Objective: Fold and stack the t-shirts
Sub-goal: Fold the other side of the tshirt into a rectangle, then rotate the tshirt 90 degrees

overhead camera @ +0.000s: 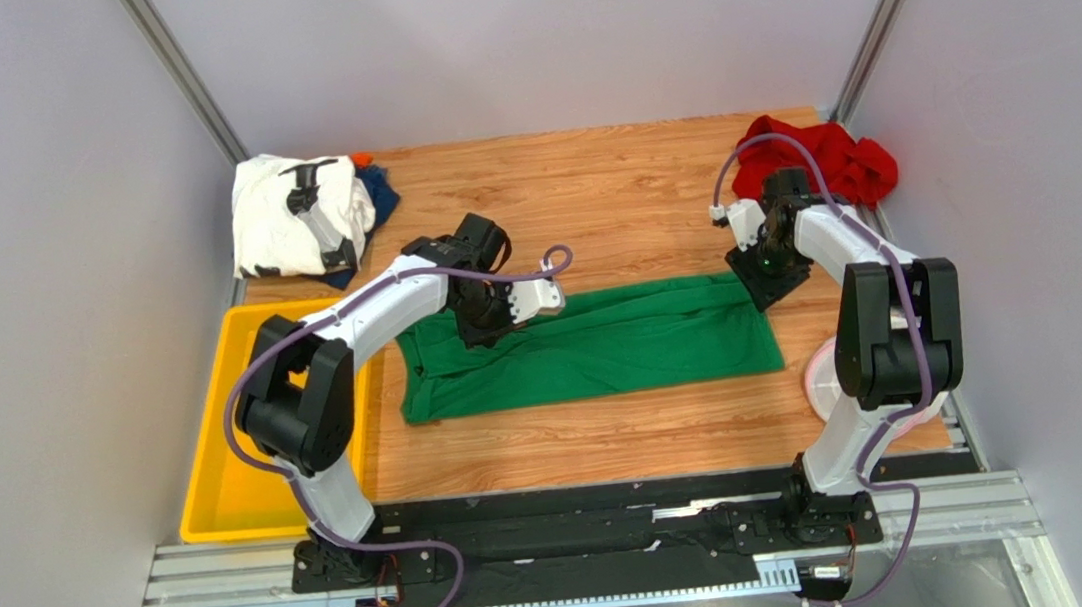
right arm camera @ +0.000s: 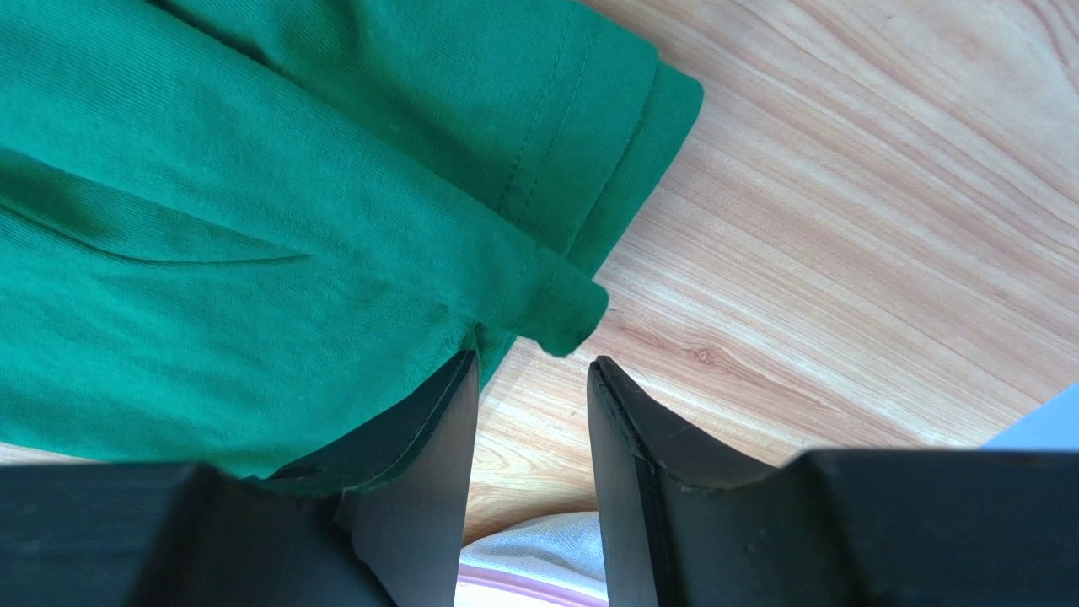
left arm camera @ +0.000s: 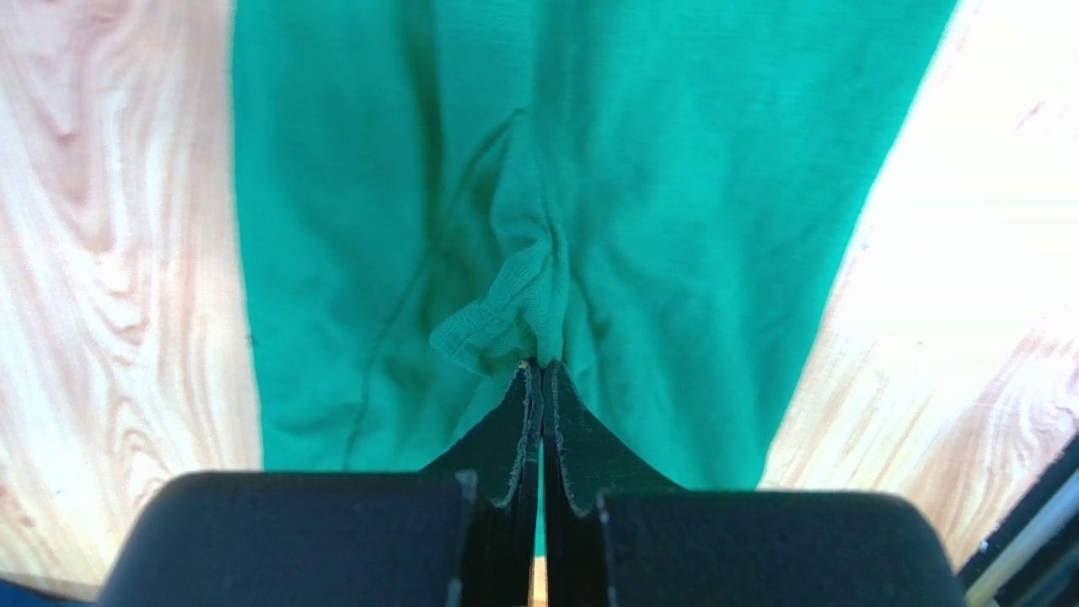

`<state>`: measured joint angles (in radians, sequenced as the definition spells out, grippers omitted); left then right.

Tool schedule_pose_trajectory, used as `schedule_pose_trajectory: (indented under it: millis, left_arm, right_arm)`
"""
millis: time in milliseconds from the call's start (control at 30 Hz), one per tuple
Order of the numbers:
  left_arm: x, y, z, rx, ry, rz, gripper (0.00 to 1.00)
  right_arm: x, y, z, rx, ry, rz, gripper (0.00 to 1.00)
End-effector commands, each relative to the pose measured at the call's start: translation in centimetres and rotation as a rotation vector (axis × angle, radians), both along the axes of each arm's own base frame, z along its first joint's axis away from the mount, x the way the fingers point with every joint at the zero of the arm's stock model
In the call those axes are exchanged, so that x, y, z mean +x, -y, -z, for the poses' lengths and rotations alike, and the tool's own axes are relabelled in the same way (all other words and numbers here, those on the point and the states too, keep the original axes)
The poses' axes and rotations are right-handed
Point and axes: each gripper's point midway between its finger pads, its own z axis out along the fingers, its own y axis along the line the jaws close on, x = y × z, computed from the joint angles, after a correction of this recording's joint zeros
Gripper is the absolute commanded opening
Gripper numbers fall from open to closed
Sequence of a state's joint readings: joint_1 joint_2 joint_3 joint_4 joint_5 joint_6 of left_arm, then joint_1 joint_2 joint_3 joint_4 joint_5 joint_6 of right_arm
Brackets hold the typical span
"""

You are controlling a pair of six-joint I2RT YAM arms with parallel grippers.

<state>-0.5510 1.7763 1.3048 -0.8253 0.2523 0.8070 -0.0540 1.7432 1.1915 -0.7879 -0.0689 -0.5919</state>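
Note:
The bright green t-shirt (overhead camera: 612, 344) lies folded into a long band across the middle of the wooden table. My left gripper (overhead camera: 503, 312) is at its upper left edge, and in the left wrist view this gripper (left arm camera: 542, 367) is shut on a bunched ridge of the green cloth (left arm camera: 659, 190). At the shirt's upper right corner my right gripper (overhead camera: 766, 275) stands open. Seen from the right wrist, bare wood and the rim of the mesh basket show between its jaws (right arm camera: 532, 364), with the shirt's hemmed corner (right arm camera: 557, 304) just ahead. A white printed t-shirt (overhead camera: 284, 210) lies over a dark blue one (overhead camera: 379, 194) at back left. The red t-shirt (overhead camera: 822, 161) is crumpled at back right.
A yellow tray (overhead camera: 238, 453) sits along the table's left side, next to the left arm. The round white-and-pink mesh basket (overhead camera: 823, 383) stands by the right arm's base, and its rim (right arm camera: 532, 563) shows under the right fingers. Grey walls enclose three sides.

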Motion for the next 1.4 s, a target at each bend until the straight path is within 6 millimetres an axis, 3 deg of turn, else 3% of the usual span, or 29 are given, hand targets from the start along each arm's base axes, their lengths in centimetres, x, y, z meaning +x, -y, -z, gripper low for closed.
schedule_pose_trajectory:
  millis: [0, 267, 500, 733, 900, 967, 1033, 1167, 1267, 1367]
  left_arm:
    - [-1.2, 0.2, -0.8, -0.012, 0.012, 0.002, 0.00]
    - [-4.2, 1.2, 0.5, 0.024, -0.024, 0.031, 0.00]
    - [-5.4, 2.5, 1.3, 0.047, -0.026, 0.026, 0.00]
    - [-6.4, 2.4, 2.6, 0.073, -0.038, -0.008, 0.02]
    - [-6.9, 2.3, 2.9, 0.084, -0.027, -0.033, 0.14]
    - [-7.0, 2.1, 2.9, 0.080, -0.012, -0.042, 0.26]
    - [-6.3, 2.3, 2.2, 0.052, 0.038, -0.050, 0.46]
    - [-6.1, 2.5, 1.0, -0.001, 0.096, -0.048, 0.61]
    - [-6.3, 2.5, -0.6, -0.050, 0.134, -0.040, 0.75]
    - [-6.4, 2.5, -2.5, -0.104, 0.186, -0.042, 0.82]
  right_arm:
    - [0.7, 0.2, -1.6, -0.010, 0.061, -0.010, 0.41]
    - [0.5, 0.1, -1.4, -0.006, 0.053, -0.008, 0.41]
    - [0.4, 0.1, -1.5, -0.008, 0.053, -0.010, 0.41]
    - [0.2, 0.1, -1.0, -0.005, 0.044, -0.014, 0.40]
    - [0.3, 0.0, -0.9, -0.002, 0.043, -0.014, 0.40]
    - [0.3, 0.0, -1.0, 0.001, 0.044, -0.013, 0.40]
    - [0.3, 0.0, -1.1, 0.002, 0.046, -0.010, 0.40]
    - [0.2, -0.1, -1.4, 0.005, 0.053, -0.010, 0.40]
    - [0.2, -0.3, -2.2, 0.014, 0.075, -0.010, 0.44]
    - [-0.1, -0.4, -2.9, 0.016, 0.091, -0.009, 0.57]
